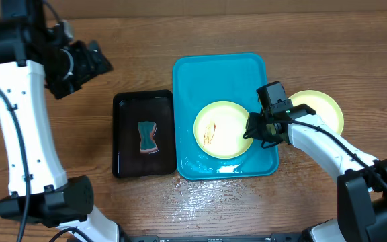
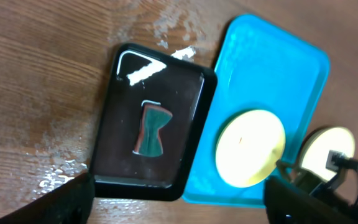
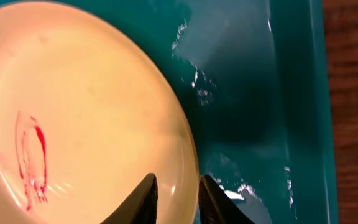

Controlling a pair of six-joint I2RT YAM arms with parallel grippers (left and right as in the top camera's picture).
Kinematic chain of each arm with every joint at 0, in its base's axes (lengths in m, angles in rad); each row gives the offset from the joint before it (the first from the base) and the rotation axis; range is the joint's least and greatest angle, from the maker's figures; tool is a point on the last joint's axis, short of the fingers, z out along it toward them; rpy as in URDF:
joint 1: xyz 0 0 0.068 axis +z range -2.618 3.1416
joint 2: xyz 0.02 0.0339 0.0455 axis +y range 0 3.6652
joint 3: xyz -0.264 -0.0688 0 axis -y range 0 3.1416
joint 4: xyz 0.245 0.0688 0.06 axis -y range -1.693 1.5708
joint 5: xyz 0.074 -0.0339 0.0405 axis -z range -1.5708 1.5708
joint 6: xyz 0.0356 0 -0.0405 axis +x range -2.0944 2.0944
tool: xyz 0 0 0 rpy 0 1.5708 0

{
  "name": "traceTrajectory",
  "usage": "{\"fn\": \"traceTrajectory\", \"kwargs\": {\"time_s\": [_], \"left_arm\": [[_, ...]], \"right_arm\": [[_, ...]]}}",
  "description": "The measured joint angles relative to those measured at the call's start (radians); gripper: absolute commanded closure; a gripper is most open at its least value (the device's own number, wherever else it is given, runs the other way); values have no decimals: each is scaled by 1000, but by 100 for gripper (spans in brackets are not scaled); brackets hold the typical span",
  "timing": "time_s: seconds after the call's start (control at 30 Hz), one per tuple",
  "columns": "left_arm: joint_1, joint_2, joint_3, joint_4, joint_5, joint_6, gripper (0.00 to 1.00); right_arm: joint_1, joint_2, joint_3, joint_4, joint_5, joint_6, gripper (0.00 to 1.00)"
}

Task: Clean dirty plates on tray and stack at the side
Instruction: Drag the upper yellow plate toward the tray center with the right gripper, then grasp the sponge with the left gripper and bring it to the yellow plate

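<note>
Hovering over the bench's (image 1: 146,40) left end, the left hand (image 1: 94,60) hangs spread and empty, well apart from the sponge (image 1: 148,136) in the black tray (image 1: 125,107). The smeared plate (image 1: 224,134) lies in the tray (image 1: 220,74). The right hand (image 3: 174,196) straddles its rim, fingers nearly together; whether they bite I cannot tell. On wet plastic, a shallow grip could let it slip. A second plate (image 1: 324,107) waits beside.
</note>
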Motion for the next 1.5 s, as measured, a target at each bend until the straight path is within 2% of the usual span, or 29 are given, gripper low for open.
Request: {"fn": "traceTrajectory", "kwargs": {"time_s": [0.2,0.43,0.57,0.73,0.9,0.97,1.07,1.3,1.33,1.43,1.5], "left_arm": [[-148,-2,-61,8,-117,5,18],[-261,-2,-364,161,-260,-54,20],[-263,-2,-575,304,-250,-66,30],[-265,-1,-810,512,-202,-54,37],[-272,-1,-983,664,-202,-50,58],[-272,-1,-1023,705,-203,-43,60],[-272,-1,-1049,765,-203,-42,57],[-291,0,-1052,809,-204,-43,60],[-298,4,-1052,814,-204,-43,66],[-312,32,-1052,817,-211,-36,96],[-317,58,-1052,817,-221,-35,96]], "right_arm": [[0,-69,6,-93,-4,-9,75],[0,-261,26,-157,-5,-88,72],[0,-302,28,-196,-4,-121,72],[0,-301,28,-211,-4,-138,72],[0,-301,28,-211,-5,-145,72],[0,-301,28,-212,-4,-146,72],[0,-301,28,-211,-4,-146,72],[0,-301,28,-209,-4,-146,72],[0,-301,28,-208,-4,-146,72],[-2,-301,28,-208,5,-146,71],[-4,-301,28,-209,26,-145,68]]}}
